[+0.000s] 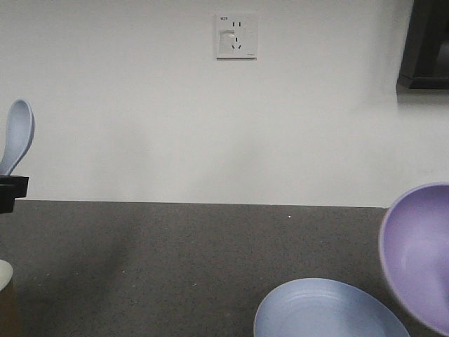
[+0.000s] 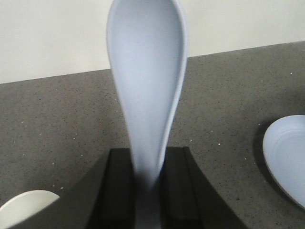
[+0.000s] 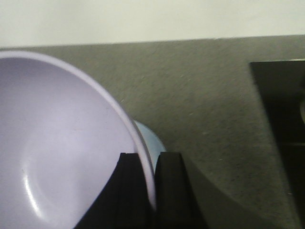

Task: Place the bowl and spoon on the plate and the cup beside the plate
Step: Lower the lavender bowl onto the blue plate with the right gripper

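My left gripper (image 2: 148,157) is shut on the handle of the pale blue spoon (image 2: 147,71), whose scoop points upward; the front view has that spoon (image 1: 15,135) raised at the far left. My right gripper (image 3: 148,160) is shut on the rim of the lilac bowl (image 3: 62,148), held tilted in the air at the right edge of the front view, bowl (image 1: 421,256). The pale blue plate (image 1: 326,310) lies on the dark counter below and left of the bowl. A sliver of the plate (image 3: 151,138) shows behind the bowl's rim. The cup's cream rim (image 2: 26,206) is at the lower left.
The dark speckled counter (image 1: 175,260) runs back to a white wall carrying a socket (image 1: 236,36). A black object (image 1: 428,42) hangs at the upper right. A dark box-like shape (image 3: 281,133) stands at the right of the right wrist view.
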You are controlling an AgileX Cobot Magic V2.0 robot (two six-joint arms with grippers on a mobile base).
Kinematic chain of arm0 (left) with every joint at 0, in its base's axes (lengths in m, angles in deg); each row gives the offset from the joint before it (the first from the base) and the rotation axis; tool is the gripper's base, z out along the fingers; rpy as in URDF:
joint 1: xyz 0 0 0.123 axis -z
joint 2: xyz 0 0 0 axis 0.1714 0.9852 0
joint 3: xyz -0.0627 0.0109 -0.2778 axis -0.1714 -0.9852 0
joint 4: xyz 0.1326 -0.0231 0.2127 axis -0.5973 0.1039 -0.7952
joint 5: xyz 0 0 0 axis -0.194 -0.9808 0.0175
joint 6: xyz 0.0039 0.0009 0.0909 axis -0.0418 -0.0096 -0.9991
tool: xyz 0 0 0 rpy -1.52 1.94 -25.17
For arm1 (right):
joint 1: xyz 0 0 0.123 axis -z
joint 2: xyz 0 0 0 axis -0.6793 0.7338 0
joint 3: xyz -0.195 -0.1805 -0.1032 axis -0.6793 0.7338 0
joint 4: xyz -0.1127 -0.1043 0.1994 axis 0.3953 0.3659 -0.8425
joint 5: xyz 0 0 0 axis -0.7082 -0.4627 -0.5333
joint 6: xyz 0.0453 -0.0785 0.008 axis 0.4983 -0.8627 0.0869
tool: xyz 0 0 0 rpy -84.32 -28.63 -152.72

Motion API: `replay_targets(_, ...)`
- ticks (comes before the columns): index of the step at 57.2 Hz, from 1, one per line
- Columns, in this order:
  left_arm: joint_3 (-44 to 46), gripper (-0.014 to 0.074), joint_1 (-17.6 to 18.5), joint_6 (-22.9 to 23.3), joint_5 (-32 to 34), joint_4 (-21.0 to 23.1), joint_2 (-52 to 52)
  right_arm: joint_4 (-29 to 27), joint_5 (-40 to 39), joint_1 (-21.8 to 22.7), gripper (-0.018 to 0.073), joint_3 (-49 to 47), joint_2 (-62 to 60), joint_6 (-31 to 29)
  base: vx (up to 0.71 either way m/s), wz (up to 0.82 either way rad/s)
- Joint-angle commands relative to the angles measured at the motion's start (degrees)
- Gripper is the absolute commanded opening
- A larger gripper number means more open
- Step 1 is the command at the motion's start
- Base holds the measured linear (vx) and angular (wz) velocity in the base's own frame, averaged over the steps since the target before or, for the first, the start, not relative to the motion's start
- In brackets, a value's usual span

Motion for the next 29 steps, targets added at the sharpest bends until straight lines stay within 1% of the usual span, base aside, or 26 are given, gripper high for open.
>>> replay_targets(1,1.78,-0.0003,0.32,0.18,4.55,0.66,-0.88,-3.3,-3.43,-3.57,-0.0008,-1.73,5.81,-2.78,0.0,0.0)
replay_targets(10,1.78,-0.0003,0.32,0.18,4.1,0.8,-0.88,-0.2,-3.87,-7.4,-0.0008,-2.43,16.84,-0.09,0.0,0.0)
replay_targets(17,1.78,-0.0003,0.32,0.18,3.94,0.69,-0.88,-0.1,-3.51,-7.36,-0.0008,-4.21,26.07,0.46,0.0,0.0)
replay_targets(29,1.78,-0.0003,0.32,0.18,3.16,0.65,-0.88,-1.69,-3.45,-7.36,-0.0008,-9.12,35.81,0.94,0.0,0.0)
